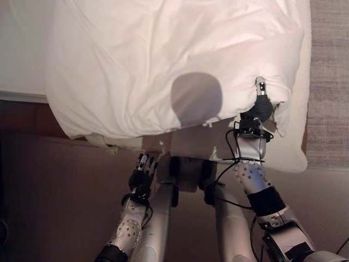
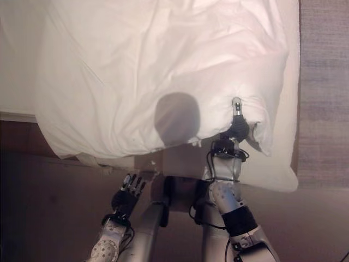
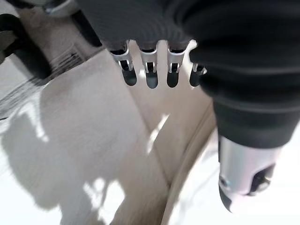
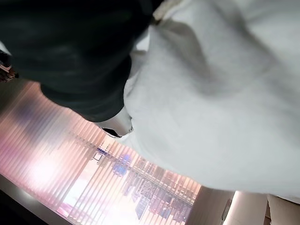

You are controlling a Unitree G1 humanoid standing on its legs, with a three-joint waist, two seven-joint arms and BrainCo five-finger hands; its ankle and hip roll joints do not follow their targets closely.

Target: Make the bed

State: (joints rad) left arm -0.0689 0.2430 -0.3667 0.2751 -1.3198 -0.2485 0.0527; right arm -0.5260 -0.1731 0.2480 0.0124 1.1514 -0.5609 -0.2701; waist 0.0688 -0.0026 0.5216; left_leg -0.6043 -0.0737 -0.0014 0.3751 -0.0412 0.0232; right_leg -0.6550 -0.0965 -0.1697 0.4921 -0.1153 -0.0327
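A white duvet [image 1: 163,65] lies rumpled over the bed, its near edge hanging toward me. My right hand [image 1: 260,109] is at that edge on the right side. One silver digit lies on top of the cloth and the rest is tucked under the fold, pinching it. In the right wrist view the duvet [image 4: 211,93] presses close against the hand's dark cover [image 4: 70,47]. My left hand [image 1: 143,170] hangs low below the duvet's edge, apart from the cloth. Its fingers [image 3: 150,70] are straight and the hand holds nothing.
The white mattress sheet [image 1: 294,147] sticks out under the duvet at the right corner. A beige bed base [image 1: 191,144] shows just below the duvet edge. A grey carpet [image 1: 330,82] runs along the right side. Dark floor [image 1: 32,180] lies at the left.
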